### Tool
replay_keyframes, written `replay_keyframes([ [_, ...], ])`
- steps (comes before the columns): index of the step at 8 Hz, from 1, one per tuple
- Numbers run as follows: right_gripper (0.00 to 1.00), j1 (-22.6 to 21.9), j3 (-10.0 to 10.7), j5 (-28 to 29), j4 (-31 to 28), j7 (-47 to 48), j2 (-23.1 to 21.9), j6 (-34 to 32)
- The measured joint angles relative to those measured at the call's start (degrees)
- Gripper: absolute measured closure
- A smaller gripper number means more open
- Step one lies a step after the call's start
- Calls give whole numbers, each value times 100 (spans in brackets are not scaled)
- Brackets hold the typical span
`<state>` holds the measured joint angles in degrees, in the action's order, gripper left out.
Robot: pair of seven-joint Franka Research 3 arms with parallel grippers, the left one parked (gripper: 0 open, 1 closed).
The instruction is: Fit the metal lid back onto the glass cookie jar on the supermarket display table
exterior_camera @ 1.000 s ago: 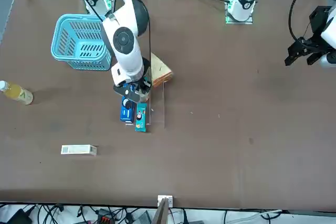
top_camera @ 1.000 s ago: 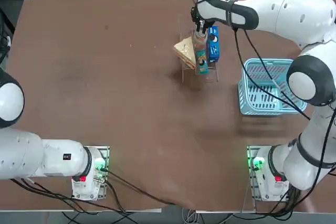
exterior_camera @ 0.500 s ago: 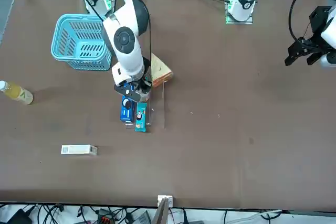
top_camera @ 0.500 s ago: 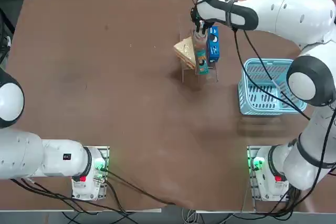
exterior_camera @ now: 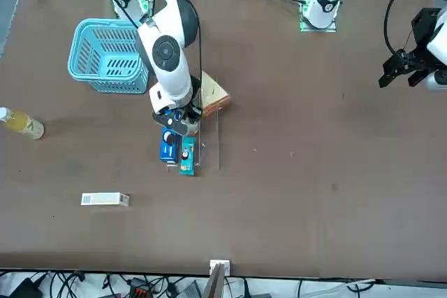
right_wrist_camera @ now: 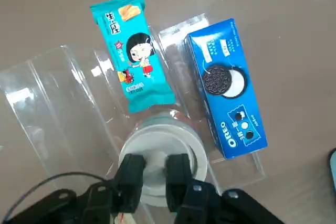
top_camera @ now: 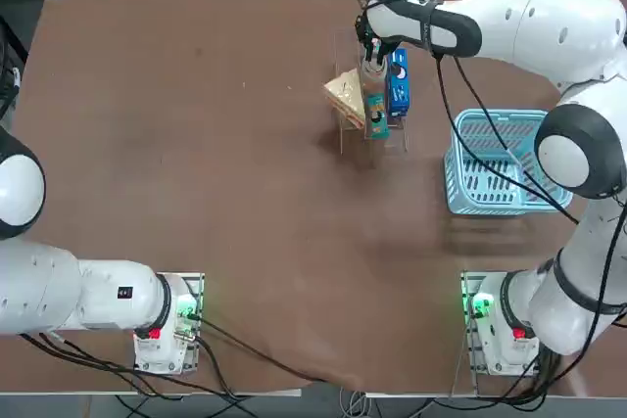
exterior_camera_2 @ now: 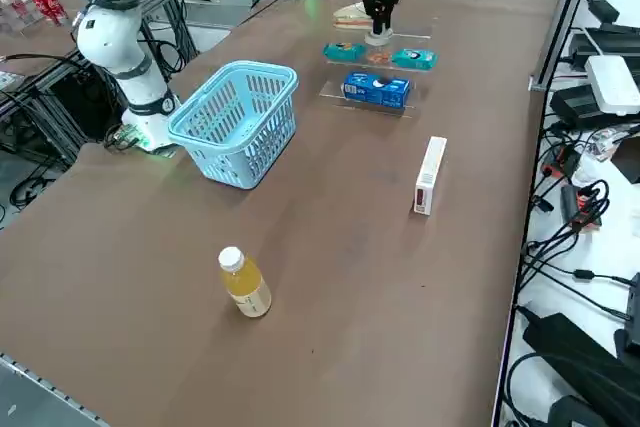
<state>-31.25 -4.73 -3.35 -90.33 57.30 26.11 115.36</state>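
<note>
Change since earlier: nothing has moved; arm, jar and packets lie as they did a second ago.

Top view: right gripper [top_camera: 372, 50] sits at about 1 o'clock of the table [top_camera: 196, 193], pointing down over the jar [top_camera: 372, 69]. Teal packet [top_camera: 375, 113] lies at the jar's 6 o'clock, blue box [top_camera: 398, 85] at its 3 o'clock, a tan wedge pack [top_camera: 345, 98] at its 8 o'clock. Blue basket [top_camera: 495, 162] stands apart at 4 o'clock.

Front view: gripper [exterior_camera: 180, 121] is directly above the jar, which its body mostly hides; box [exterior_camera: 167, 146] and packet [exterior_camera: 186, 156] lie just beside it at 6 o'clock. A drink bottle [exterior_camera: 21, 123] and a white carton [exterior_camera: 105, 199] lie well apart at 9 and 8 o'clock.

Right side view: gripper [exterior_camera_2: 379, 25] reaches straight down to the jar [exterior_camera_2: 378, 39] at 12 o'clock on the table.

Right wrist view: fingers [right_wrist_camera: 130, 174] are drawn narrow, pinching the small grey lid [right_wrist_camera: 155, 160] at the centre of the jar's whitish rim [right_wrist_camera: 160, 139]. Jar stands in a clear tray [right_wrist_camera: 63, 103] with packet [right_wrist_camera: 131, 51] and box [right_wrist_camera: 226, 87].

Step in hand: lid looks lowered into the jar mouth and seated or nearly so, probably the last stage.

Next move calls for: spreading the fingers gently, then lifting straight up so the lid is not dragged off or the jar tipped.
</note>
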Motion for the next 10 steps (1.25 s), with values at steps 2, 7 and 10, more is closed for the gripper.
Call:
replay_keyframes([
  [2,74,-1,0,0,-8,2,-8,-12],
  [7,74,-1,0,0,-35,4,-24,-16],
  [10,74,-1,0,0,-40,5,-24,-11],
])
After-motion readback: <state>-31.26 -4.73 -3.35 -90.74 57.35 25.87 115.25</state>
